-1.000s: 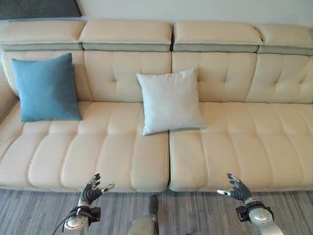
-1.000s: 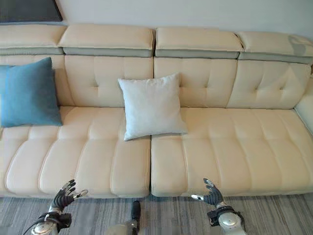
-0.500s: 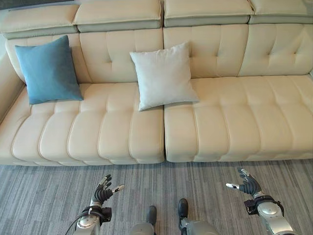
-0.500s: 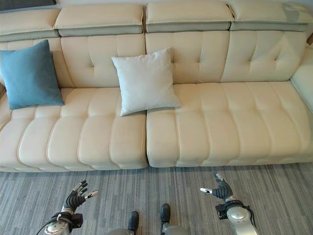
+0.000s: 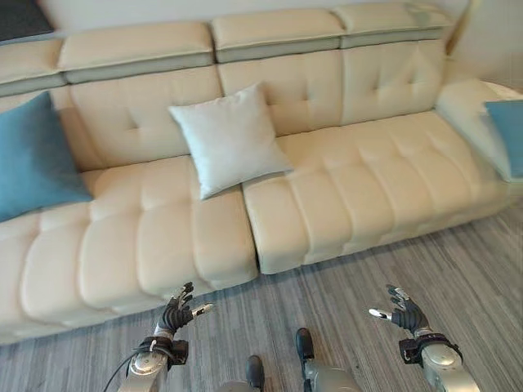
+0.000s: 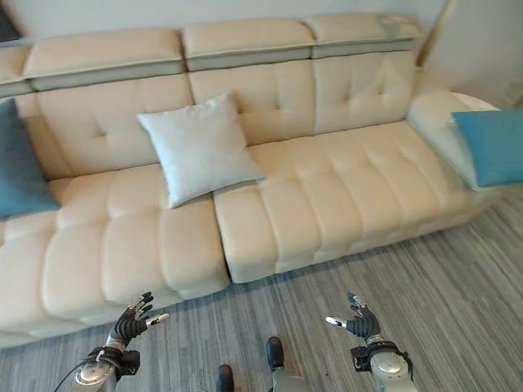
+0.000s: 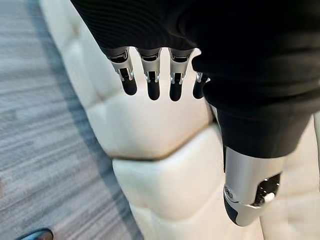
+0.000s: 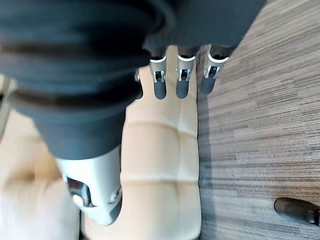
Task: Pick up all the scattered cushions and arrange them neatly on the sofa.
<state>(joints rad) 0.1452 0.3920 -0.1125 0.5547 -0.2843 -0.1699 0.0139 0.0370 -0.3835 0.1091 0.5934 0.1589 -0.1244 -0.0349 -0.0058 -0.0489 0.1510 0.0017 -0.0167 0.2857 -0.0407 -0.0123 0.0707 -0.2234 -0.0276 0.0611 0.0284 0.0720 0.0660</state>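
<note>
The sofa [image 5: 327, 196] is cream, with tufted back panels and headrests along the top, and stands on a grey striped floor [image 5: 458, 278].

Cushion positions:
- The white cushion [image 5: 228, 138] leans tilted against the backrest near the middle of the sofa, its lower corner over the seam between two seat sections.
- A blue cushion [image 5: 33, 159] stands against the backrest at the robot's left end of the seat, partly cut off by the picture edge.
- A second blue cushion [image 6: 493, 145] rests on the sofa's armrest [image 6: 437, 122] at the robot's right end, also partly cut off.

Hand status:
- The left hand [image 5: 177, 311] hovers above the floor just in front of the sofa's front edge. Its fingers are relaxed and spread; it holds nothing.
- The right hand [image 5: 402, 310] hovers above the floor, apart from the sofa. Its fingers are likewise straight and spread, and it holds nothing.

Neither hand touches any cushion.
</note>
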